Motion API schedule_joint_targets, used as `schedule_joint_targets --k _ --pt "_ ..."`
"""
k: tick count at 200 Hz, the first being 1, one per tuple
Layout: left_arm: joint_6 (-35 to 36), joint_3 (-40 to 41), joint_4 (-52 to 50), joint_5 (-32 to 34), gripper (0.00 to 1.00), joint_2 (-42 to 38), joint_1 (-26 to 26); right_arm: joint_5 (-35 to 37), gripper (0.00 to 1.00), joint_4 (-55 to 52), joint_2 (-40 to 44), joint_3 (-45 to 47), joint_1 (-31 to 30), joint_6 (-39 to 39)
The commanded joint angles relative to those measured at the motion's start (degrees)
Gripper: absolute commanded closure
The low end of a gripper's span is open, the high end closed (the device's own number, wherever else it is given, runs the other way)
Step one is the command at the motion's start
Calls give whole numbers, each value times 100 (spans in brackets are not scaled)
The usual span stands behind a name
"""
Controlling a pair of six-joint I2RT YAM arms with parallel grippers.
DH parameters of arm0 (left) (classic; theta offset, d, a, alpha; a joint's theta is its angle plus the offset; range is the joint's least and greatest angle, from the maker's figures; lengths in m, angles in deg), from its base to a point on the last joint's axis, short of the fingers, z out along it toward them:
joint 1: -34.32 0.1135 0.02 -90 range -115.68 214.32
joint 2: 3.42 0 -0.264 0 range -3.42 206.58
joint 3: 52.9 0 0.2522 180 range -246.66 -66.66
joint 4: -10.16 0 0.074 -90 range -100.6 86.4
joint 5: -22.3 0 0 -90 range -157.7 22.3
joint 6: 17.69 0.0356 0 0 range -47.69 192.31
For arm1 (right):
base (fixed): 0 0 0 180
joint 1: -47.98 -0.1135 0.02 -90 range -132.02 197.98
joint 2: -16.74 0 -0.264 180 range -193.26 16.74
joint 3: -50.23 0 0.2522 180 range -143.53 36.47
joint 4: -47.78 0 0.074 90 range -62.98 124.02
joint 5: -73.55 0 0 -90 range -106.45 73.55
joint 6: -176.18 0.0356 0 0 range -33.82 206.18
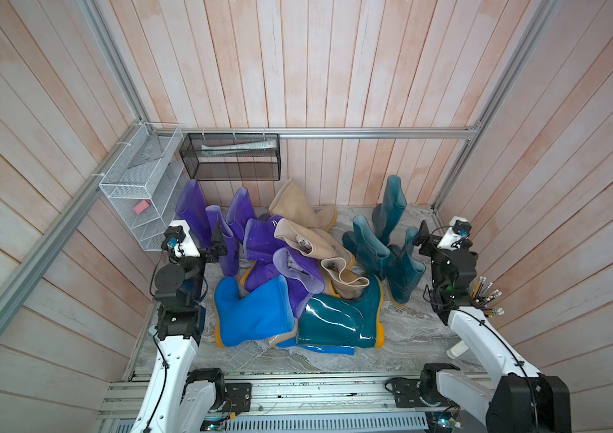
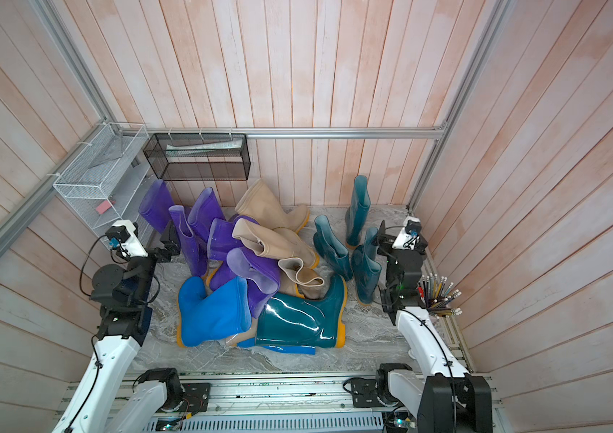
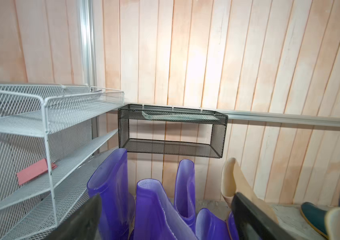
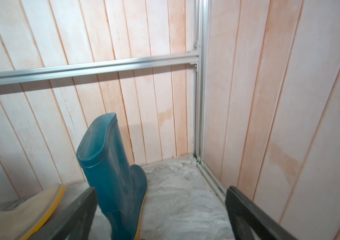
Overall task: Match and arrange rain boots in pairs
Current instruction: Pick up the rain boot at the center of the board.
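Marble floor point(image 1: 410, 337) holds rain boots point(image 1: 297, 270) heaped between left tool point(image 1: 218, 240) and right tool point(image 1: 423, 240), both wide-open, empty.

No legible text, label or number anywhere. Dark print inside the shaft of a beige rain boot point(image 1: 316, 245) too small to read; pale packet point(image 1: 237, 147) in black mesh basket point(image 1: 230, 168) likewise unreadable

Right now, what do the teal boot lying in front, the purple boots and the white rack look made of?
Teal boot: likely rubber or PVC, glossy; hard light glints on its shaft.
Purple boots: probably the same stuff, translucent; light glows through the shafts.
White rack: looks like painted metal mesh on wire frame, matte; diamond holes show.
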Motion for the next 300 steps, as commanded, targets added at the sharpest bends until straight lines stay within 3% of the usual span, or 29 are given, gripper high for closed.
schedule_joint_targets --k 1,17,28,37,54,73,113,124,136,165,175,189,204,218,246,273,300 --pt "-349 -700 -1114 -432 0 52 -19 -165 2 -2370 -76 -1093 -42 216" --pt "-1108 -1215 -1640 -48 0 101 -15 -983 2 -3113 -161 -1768 -40 -29" --pt "-1601 -1535 -2022 153 0 105 -17 -1220 2 -3188 -40 -1922 -32 230" --pt "-1973 -1713 -2385 301 0 52 -16 -1478 2 -2850 211 -1741 11 708" --pt "-1913 -1514 -2227 197 0 -312 -7 -2813 2 -1430 837 -865 345 1327" --pt "-2503 -1094 -1854 54 0 -654 65 -2715 2 -877 1226 -361 652 2341" --pt "-2179 -1935 -2983 -685 0 93 109 -2994 2 -2527 511 -1497 671 1787" --pt "-2197 -2108 -3089 -868 0 268 108 -2787 2 -2447 530 -1446 667 1823" --pt "-2260 -2189 -2917 -1236 7 450 101 -2769 2 -2171 601 -1309 665 1893" --pt "-2677 -2814 -2444 -2060 22 1526 -225 -3144 35 -2096 265 -1530 664 1954" --pt "-2519 -3289 -2641 -2094 22 1992 -528 -3106 45 -2315 40 -1772 670 1808" --pt "-2223 -3738 -2791 -1935 22 2432 -981 -2890 67 -2764 -375 -2167 690 1538" --pt "-1989 -3992 -2822 -1956 21 2755 -1296 -2445 73 -3224 -774 -2642 716 1342" --pt "-1882 -4006 -2745 -2059 20 2946 -1418 -2276 72 -3742 -1190 -3165 734 1267" --pt "-1715 -3608 -2522 -2098 18 3063 -1425 -2673 44 -3894 -1831 -3754 738 1066" --pt "-1693 -2872 -2002 -2174 14 2918 -1382 -2845 26 -3938 -2374 -4161 734 665" --pt "-1801 -2677 -1965 -2448 14 2931 -1309 -3041 20 -3991 -2873 -4585 714 500"
